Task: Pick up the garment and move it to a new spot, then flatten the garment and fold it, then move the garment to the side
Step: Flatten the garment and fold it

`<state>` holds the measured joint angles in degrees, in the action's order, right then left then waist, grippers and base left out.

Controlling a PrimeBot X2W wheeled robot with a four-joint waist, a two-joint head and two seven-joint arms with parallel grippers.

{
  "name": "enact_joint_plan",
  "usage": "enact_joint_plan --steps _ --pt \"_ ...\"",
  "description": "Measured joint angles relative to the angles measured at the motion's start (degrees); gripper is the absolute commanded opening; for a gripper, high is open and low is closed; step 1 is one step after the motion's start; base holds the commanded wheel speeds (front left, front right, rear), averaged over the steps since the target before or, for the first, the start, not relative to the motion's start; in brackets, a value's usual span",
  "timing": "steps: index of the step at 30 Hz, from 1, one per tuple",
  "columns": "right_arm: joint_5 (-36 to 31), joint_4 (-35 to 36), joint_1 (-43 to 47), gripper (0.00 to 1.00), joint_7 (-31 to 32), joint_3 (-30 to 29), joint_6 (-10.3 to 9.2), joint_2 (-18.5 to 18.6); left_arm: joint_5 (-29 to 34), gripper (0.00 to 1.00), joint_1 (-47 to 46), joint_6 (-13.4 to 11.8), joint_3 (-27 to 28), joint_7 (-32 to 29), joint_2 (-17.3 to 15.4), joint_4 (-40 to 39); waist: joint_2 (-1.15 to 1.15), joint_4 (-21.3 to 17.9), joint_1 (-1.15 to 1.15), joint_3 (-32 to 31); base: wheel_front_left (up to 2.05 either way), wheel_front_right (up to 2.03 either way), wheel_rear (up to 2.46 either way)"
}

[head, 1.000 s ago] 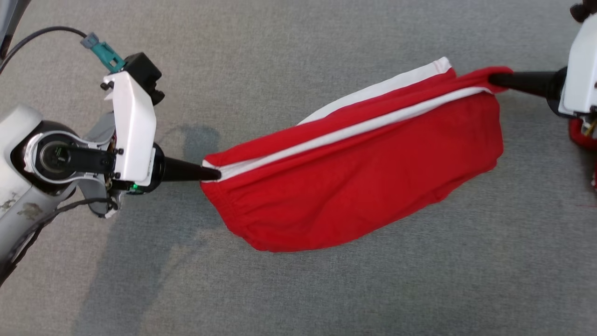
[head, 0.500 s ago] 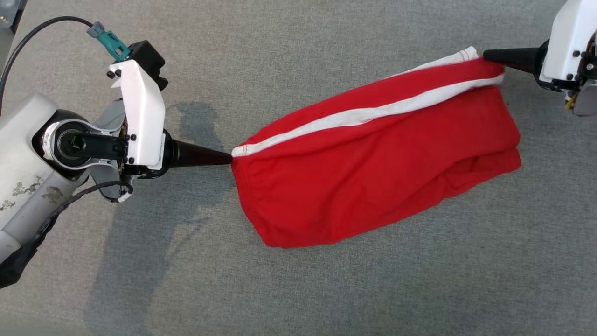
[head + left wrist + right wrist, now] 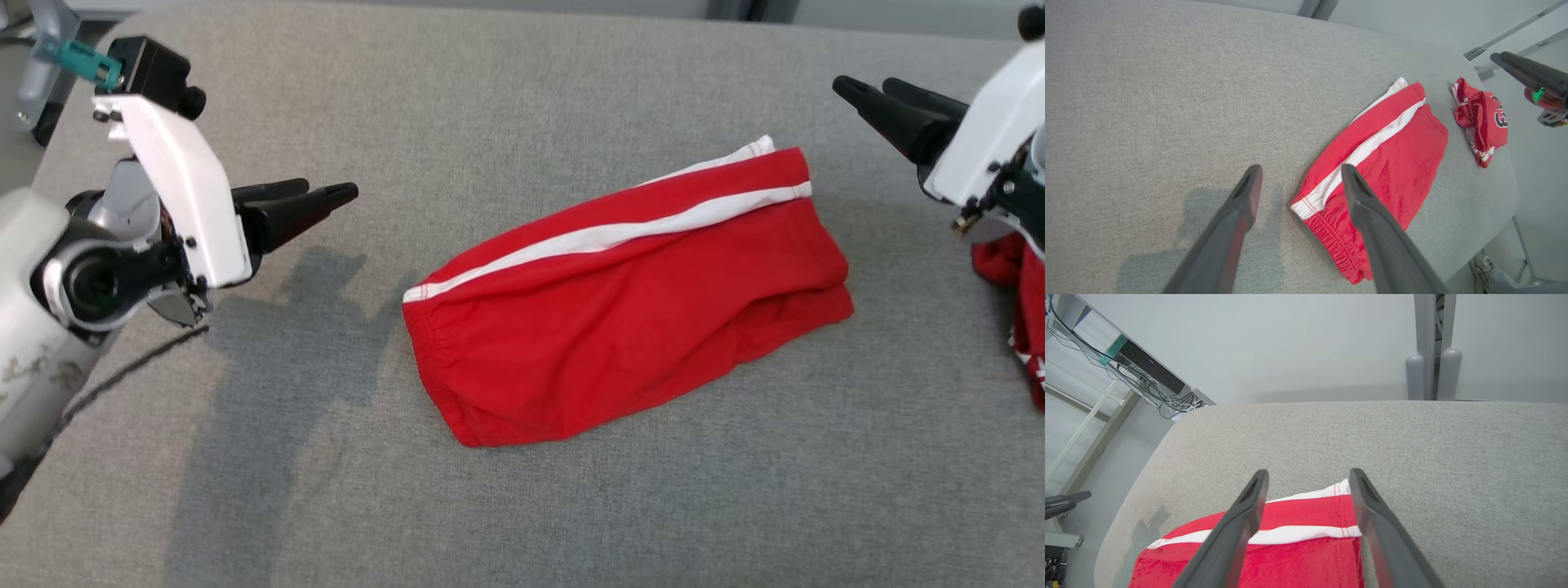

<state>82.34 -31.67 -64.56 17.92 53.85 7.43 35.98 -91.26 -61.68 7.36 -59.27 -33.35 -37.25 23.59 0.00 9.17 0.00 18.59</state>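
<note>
Two grippers: left gripper (image 3: 331, 186), right gripper (image 3: 861, 82), fingers apart, empty
Done: red shorts (image 3: 629, 318) appear folded
Left: shifting them aside

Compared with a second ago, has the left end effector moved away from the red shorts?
Yes: the left end effector has opened and drawn back leftward, away from the shorts.

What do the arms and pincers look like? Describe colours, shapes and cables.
Left pincer and right pincer: two long, tapering black fingers each, set in a white angular housing. The left arm's pale grey shell is scuffed, with a black cable and a teal connector on a black block.
</note>
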Motion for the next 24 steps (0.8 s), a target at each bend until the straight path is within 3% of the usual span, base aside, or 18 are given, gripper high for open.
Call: enact_joint_plan --steps 7,11,15,16,20,24 --pt "-4.12 1.19 8.1 1.0 -14.13 -1.82 0.0 2.53 8.24 1.0 7.01 -0.58 1.82 19.16 -2.83 -3.49 0.0 -0.62 0.0 -4.77 0.0 0.0 0.0" --pt "-5.69 -1.91 11.49 1.0 -19.6 -2.96 0.0 1.4 12.96 1.0 11.28 -5.35 3.28 30.78 -3.58 -6.5 0.0 -0.56 0.0 -6.58 0.0 0.0 0.0" --pt "-6.33 -5.32 15.02 1.0 -21.94 -3.03 0.0 -0.93 16.67 1.0 17.47 -13.14 4.87 42.83 -3.09 -10.27 0.0 0.46 0.0 -7.42 0.0 0.0 0.0" --pt "-6.33 -5.32 15.02 1.0 -21.94 -3.03 0.0 -0.93 16.67 1.0 17.47 -13.14 4.87 42.83 -3.09 -10.27 0.0 0.46 0.0 -7.42 0.0 0.0 0.0" --pt "-6.13 -10.34 17.53 1.0 -21.4 -2.83 0.0 -3.31 20.47 1.0 26.3 -20.14 7.13 48.11 -0.77 -15.61 0.0 2.62 0.0 -7.9 0.0 0.0 0.0" --pt "-4.81 -14.33 18.36 1.0 -19.28 -2.9 0.0 -4.1 24.16 1.0 32.64 -22.29 13.32 48.33 3.08 -19.5 0.0 4.8 0.0 -7.95 0.0 0.0 0.0"
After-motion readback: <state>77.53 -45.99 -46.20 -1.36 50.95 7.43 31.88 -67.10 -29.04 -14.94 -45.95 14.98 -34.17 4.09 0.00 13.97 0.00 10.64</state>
